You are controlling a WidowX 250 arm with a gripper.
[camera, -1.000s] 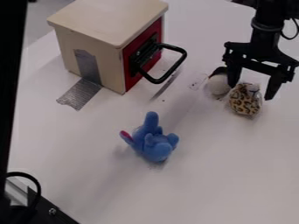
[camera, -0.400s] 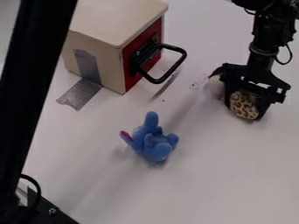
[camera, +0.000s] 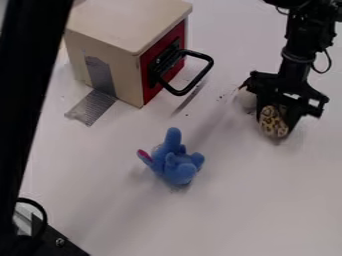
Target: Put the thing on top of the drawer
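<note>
One leopard-spotted toy [camera: 272, 121], apparently clasped in the black gripper [camera: 275, 126], lies with the drawer unit's top [camera: 130, 22] to its upper left.

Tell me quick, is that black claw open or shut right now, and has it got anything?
Claw: closed on the leopard-print object, one finger on each side.

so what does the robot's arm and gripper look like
The arm is black all over, built of chunky jointed sections, with a thin black cable looping out at its side. The black gripper has a wide, flat crosspiece with cut-out openings. Dark fingers sit below it.
</note>
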